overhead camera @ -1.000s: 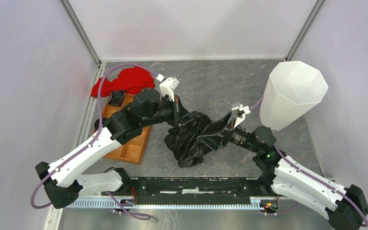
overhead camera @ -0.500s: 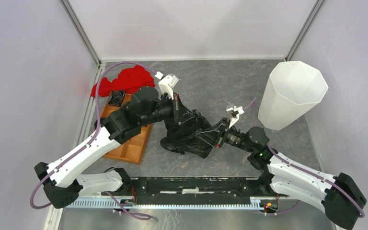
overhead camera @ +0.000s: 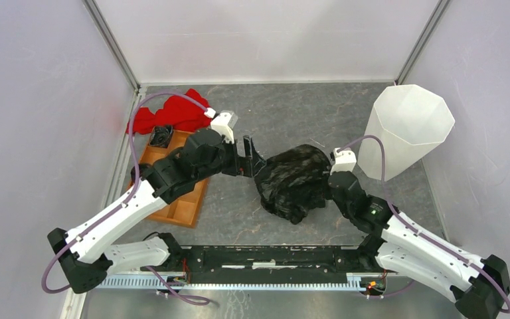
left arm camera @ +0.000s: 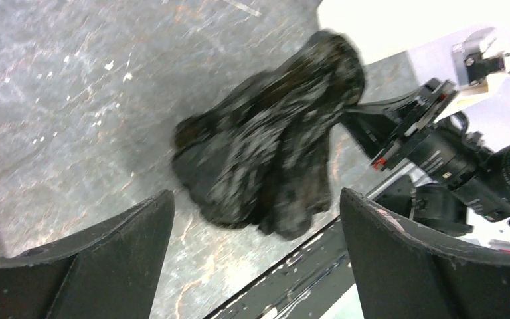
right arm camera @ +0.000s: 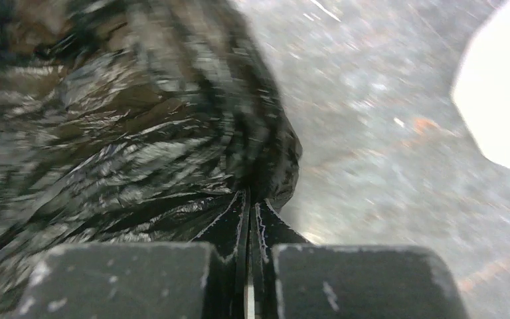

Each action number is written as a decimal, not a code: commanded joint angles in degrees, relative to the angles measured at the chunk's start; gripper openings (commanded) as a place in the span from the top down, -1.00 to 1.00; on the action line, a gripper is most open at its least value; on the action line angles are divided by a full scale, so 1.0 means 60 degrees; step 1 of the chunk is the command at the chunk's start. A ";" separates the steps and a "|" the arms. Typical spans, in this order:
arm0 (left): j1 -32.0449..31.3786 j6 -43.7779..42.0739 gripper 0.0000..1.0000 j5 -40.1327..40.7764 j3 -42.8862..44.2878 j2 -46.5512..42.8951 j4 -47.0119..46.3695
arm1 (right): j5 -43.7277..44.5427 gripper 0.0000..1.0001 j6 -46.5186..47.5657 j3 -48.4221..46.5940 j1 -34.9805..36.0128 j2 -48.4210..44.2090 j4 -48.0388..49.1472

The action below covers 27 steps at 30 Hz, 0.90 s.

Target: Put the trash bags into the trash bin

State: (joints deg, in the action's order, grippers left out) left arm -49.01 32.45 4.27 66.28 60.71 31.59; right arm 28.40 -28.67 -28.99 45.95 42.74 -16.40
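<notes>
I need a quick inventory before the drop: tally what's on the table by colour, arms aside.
Black: at least 3 (trash bag bundle; small dark item at the tray's far end, too small to identify; another dark item at the tray's left edge)
White: 1 (trash bin)
Red: 1 (cloth)
Orange: 1 (compartment tray)
Total: at least 6

This is looking like a robotics lab cell — white panel walls (overhead camera: 272, 33) and metal corner posts (overhead camera: 111, 45) are enclosing a grey tabletop (overhead camera: 285, 109) bearing two arms (overhead camera: 119, 212) on a rail (overhead camera: 265, 256).
</notes>
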 commanded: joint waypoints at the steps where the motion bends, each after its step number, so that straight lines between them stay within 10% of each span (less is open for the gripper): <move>1: 0.0170 0.0060 -1.00 0.0347 -0.0931 -0.0245 -0.0104 | 0.2147 0.99 0.0211 0.0219 -0.0013 0.0156 -0.1496; 9: 0.1087 0.2166 -0.99 -0.2520 -0.5221 -0.1478 -0.3853 | 0.2397 0.99 0.0574 0.0103 -0.0027 0.0102 -0.1638; 14: 0.1166 0.3744 -0.46 -0.3885 -0.7029 -0.0538 -0.7369 | 0.1553 0.99 0.0764 0.0189 -0.0029 -0.0333 -0.1292; 27: 0.0098 0.4214 -0.07 -0.3594 -0.6515 0.3192 -0.9474 | 0.0715 0.99 0.0747 0.0308 -0.0027 -0.0602 -0.0946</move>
State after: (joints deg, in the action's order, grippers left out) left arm -47.46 55.40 -18.06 24.05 74.87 -19.27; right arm 33.85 -24.58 -27.27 45.95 39.92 -23.92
